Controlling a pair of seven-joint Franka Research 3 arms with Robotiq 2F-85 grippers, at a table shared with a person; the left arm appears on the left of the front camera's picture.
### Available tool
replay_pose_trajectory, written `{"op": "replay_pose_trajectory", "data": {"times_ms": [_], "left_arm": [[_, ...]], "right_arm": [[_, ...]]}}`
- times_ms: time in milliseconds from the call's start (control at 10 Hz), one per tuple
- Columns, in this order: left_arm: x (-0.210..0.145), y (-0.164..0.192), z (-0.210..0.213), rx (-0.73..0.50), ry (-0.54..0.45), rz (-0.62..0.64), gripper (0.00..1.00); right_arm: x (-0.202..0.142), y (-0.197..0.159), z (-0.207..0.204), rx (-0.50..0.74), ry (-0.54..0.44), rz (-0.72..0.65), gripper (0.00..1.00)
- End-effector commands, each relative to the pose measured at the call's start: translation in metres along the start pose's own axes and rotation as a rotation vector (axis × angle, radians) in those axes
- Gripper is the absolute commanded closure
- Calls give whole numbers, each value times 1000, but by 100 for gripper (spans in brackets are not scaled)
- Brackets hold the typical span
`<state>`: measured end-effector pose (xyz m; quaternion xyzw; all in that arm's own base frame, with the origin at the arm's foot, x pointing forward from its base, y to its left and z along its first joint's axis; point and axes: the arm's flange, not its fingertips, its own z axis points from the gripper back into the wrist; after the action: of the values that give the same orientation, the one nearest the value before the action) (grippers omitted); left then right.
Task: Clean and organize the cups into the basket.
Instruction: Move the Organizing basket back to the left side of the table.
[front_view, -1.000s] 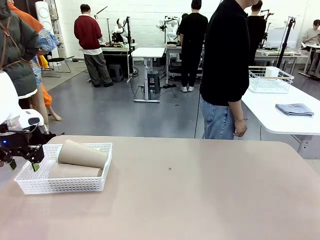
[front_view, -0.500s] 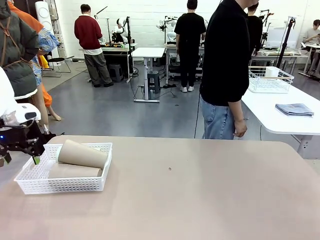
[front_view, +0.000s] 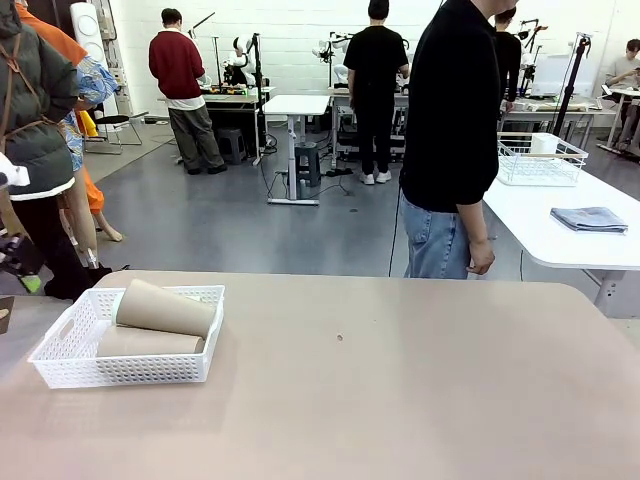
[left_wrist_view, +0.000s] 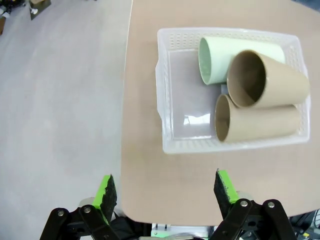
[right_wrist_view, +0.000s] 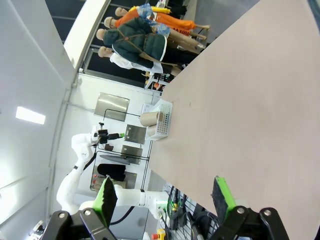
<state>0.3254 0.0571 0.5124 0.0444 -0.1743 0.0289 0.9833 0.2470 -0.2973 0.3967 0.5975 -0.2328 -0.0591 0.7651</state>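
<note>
The white basket (front_view: 120, 365) sits on the tan tabletop (front_view: 380, 400) near its left edge, and it holds three cups lying on their sides. Seen from the left wrist, a pale mint green cup (left_wrist_view: 235, 57) lies against one long wall, a tan-brown cup (left_wrist_view: 257, 125) lies along the other long wall, and a second tan-brown cup (left_wrist_view: 267, 82) rests on top, propped across the two below; all three open mouths face the same short end of the basket, where a bare strip of the basket floor is left free. From the front, the upper tan-brown cup (front_view: 165, 308) lies tilted over the lower one (front_view: 150, 343), and the green cup is hidden behind them. The left end effector (left_wrist_view: 165, 189) hangs above the tabletop's left edge, well apart from the basket, with the basket ahead of its fingertips and nothing between them; its green pads are spread wide and empty. In the front view a dark part of the left arm with a bit of green (front_view: 22, 262) shows at the picture's left edge, above and to the left of the basket. The right end effector (right_wrist_view: 162, 197) is also spread wide and empty, over the bare right part of the tabletop, with the basket (right_wrist_view: 162, 125) far off across the surface. A person in a black top and jeans (front_view: 455, 140) stands at the far side.
</note>
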Motion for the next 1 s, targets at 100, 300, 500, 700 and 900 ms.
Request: {"op": "replay_pose_trajectory", "data": {"times_ms": [100, 300, 500, 700, 900], "left_arm": [[-76, -3, -27, 11, -3, -44, 0], [-8, 1, 12, -1, 0, -18, 0], [-8, 1, 12, -1, 0, -18, 0], [-11, 2, 14, -1, 10, -24, 0], [13, 51, 20, -449, 258, 104, 0]], "right_arm": [[1, 0, 0, -3, -1, 1, 0], [1, 0, 0, -3, -1, 1, 0], [1, 0, 0, -3, -1, 1, 0], [1, 0, 0, -3, -1, 1, 0], [1, 0, 0, -3, -1, 1, 0]]}}
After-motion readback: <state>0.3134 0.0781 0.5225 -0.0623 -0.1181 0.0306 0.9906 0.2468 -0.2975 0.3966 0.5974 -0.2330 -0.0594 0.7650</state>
